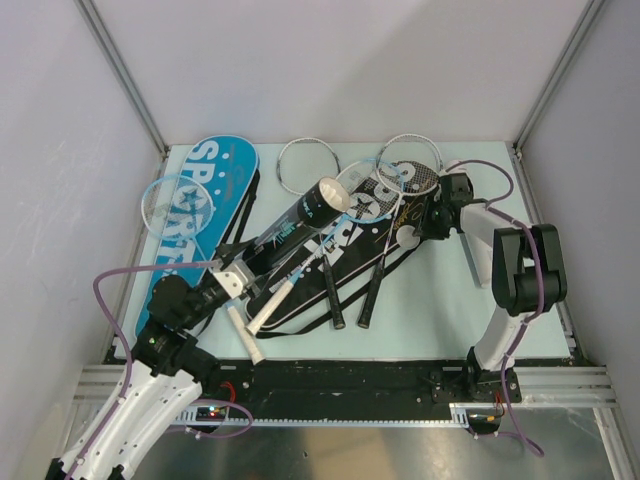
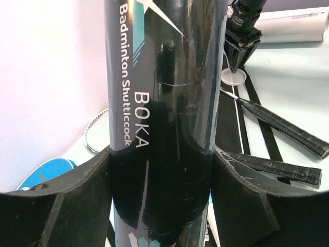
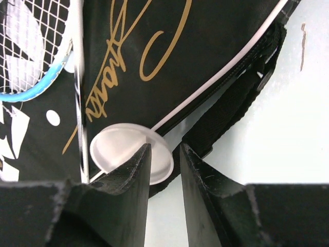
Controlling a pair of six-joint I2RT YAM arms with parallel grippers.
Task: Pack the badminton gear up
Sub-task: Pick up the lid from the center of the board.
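Note:
My left gripper (image 1: 238, 278) is shut on a black shuttle tube (image 1: 290, 230) and holds it tilted over the black racket bag (image 1: 345, 250), open end up and to the right. In the left wrist view the tube (image 2: 159, 77) fills the space between the pads (image 2: 77, 195). My right gripper (image 1: 428, 222) is down at the black bag's (image 3: 169, 46) right edge. It (image 3: 164, 154) is narrowly open, straddling the rim of a white tube cap (image 3: 121, 149) that lies on the bag. Rackets with black handles (image 1: 333, 295) and a white handle (image 1: 265, 310) lie across the bag.
A blue "SPORT" bag (image 1: 205, 200) lies at the left with a racket head (image 1: 170, 200) on it. Three more racket heads (image 1: 310, 160) lie at the back. Walls and metal posts (image 1: 125, 75) close in the table. A black rail (image 1: 350, 375) runs along the front edge.

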